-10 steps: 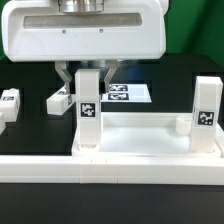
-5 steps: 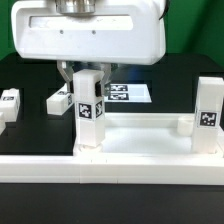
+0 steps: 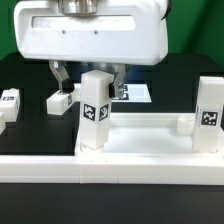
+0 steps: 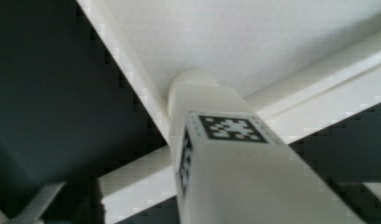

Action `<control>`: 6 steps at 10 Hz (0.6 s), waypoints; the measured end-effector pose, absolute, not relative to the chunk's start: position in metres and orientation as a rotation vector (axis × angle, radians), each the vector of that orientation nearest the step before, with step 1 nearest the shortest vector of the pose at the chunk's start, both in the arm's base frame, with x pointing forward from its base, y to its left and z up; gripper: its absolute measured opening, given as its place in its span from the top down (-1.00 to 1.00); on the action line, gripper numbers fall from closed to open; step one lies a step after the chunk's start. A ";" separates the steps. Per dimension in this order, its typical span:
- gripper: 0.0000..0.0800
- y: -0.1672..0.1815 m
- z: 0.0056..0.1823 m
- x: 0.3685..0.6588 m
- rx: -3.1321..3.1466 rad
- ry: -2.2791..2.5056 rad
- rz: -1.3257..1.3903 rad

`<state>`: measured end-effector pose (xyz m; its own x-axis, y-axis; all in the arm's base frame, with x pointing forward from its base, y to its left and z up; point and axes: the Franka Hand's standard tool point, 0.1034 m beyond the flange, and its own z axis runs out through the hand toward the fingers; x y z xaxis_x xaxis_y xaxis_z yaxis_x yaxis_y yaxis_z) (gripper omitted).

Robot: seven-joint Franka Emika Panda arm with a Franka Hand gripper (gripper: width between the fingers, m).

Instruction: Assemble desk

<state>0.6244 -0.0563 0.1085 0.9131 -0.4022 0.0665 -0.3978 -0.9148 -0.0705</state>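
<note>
The white desk top (image 3: 150,143) lies at the front with its raised rim up. One white tagged leg (image 3: 96,113) stands upright on its corner at the exterior view's left, turned so its tag faces askew. A second leg (image 3: 208,115) stands on the opposite corner. Two loose legs (image 3: 60,98) (image 3: 8,101) lie on the black table at the left. My gripper (image 3: 92,76) is above the left leg, fingers either side of its top with gaps showing, open. The wrist view shows that leg (image 4: 231,150) running down to the top's rim (image 4: 320,95), between my gripper's (image 4: 205,212) fingers.
The marker board (image 3: 133,93) lies flat on the table behind the desk top, partly hidden by my gripper. The black table (image 3: 25,135) runs on below the desk top to the exterior view's bottom edge.
The left leg has turned about its own axis, its tag now skewed. My fingers stand wider apart than before, off the leg's sides.
</note>
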 end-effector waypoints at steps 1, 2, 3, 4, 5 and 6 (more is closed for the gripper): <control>-0.60 -0.055 0.109 0.625 -3.055 0.452 -0.128; -0.62 -0.054 0.109 0.625 -3.077 0.292 -0.133; -0.62 -0.053 0.109 0.625 -3.091 0.140 -0.136; -0.62 -0.053 0.109 0.626 -3.099 -0.006 -0.140; -0.62 -0.053 0.109 0.626 -3.100 -0.139 -0.142; -0.62 -0.052 0.109 0.625 -3.096 -0.266 -0.143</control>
